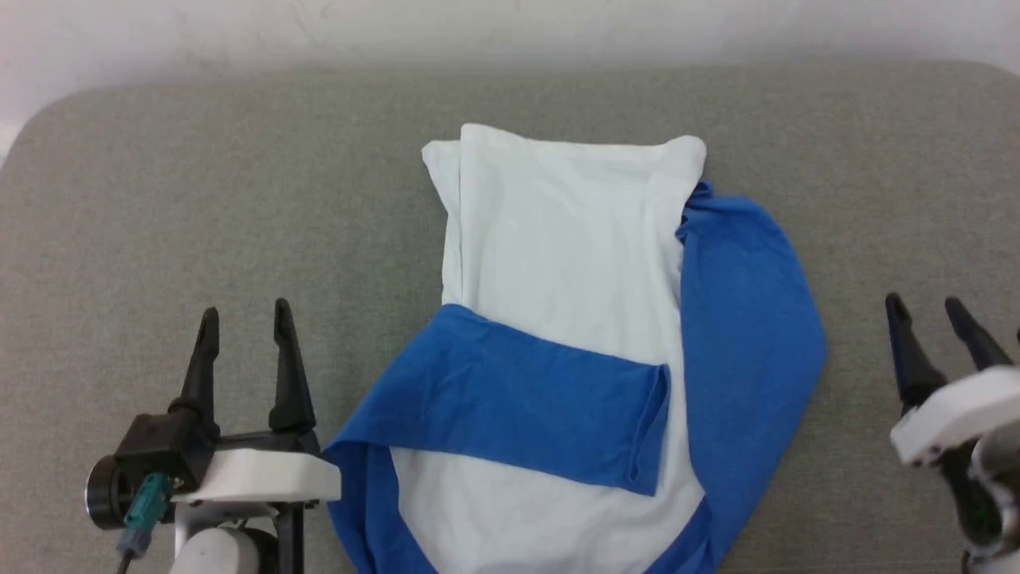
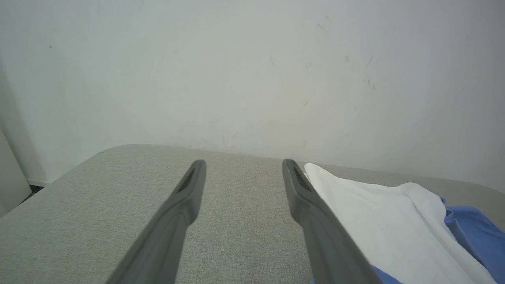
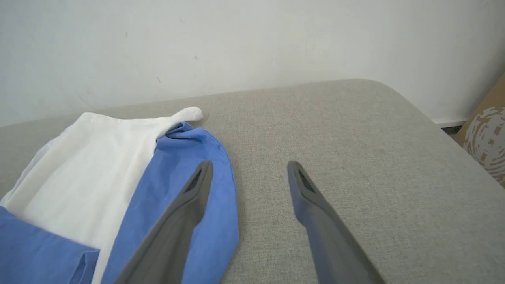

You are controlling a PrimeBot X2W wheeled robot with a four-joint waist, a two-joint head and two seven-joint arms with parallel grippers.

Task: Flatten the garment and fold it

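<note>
A broad grey fabric-covered surface with rounded corners took up most of the space in front of the robot, and it butted against a pale, scuffed wall.

The garment lay near the middle of that surface, a little toward the robot's right. Its white body ran lengthwise away from the robot, and the far white edge sat well short of the wall. One long blue sleeve was folded flat across the white body, with its cuff end toward the robot's right. The other blue sleeve curved down the garment's right side and bulged out onto the grey cloth. The near end of the shirt ran past the bottom of the head view, so I could not tell how the neckline lay.

The left gripper stood on the robot's left of the shirt with its two dark fingers spread apart and nothing between them, just beside the folded sleeve's corner. The right gripper stood off to the right, also spread wide and empty, apart from the bulging sleeve. Both hovered well above the surface.

Part of a brown cardboard box showed beyond the right-hand corner.
</note>
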